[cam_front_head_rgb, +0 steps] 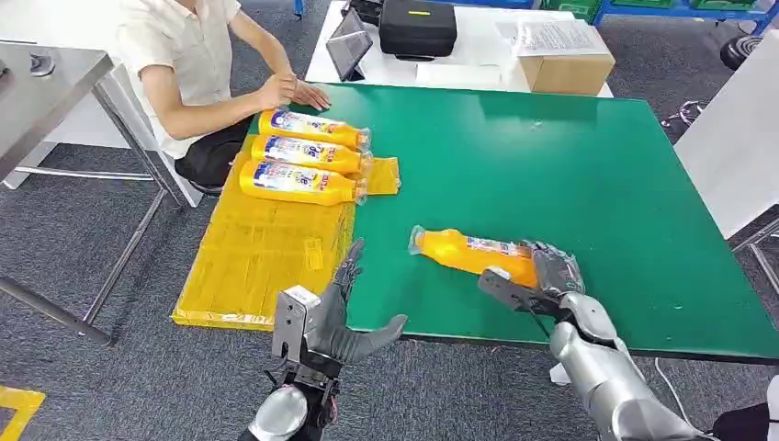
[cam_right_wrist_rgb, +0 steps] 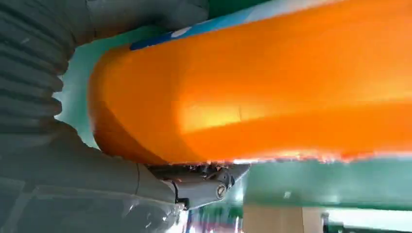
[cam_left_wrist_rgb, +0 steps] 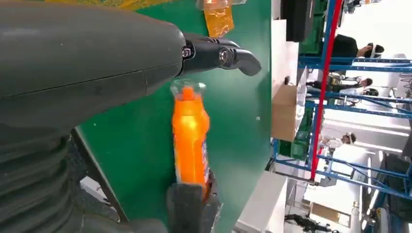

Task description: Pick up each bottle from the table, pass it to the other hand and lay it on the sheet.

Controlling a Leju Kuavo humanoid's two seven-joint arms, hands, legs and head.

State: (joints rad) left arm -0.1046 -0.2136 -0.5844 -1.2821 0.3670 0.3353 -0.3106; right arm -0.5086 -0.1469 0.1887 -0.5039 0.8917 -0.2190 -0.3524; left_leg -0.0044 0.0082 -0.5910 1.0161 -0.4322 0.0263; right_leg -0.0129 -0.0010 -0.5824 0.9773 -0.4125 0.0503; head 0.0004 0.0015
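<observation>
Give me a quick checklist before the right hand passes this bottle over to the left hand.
1. Right hand grips the orange bottle at its base: ok.
2. Bottle lifted off the green table: cannot tell.
3. Left hand holds nothing, fingers apart: ok.
4. Bottle's cap end points toward the left hand: ok.
5. Bare space on the yellow sheet below the three laid bottles: ok.

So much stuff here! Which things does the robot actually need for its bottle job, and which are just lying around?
Part of the job:
orange bottle, held by the right hand
left hand, open and waiting
yellow sheet
three laid bottles

Just lying about:
cardboard box
black case
tablet
</observation>
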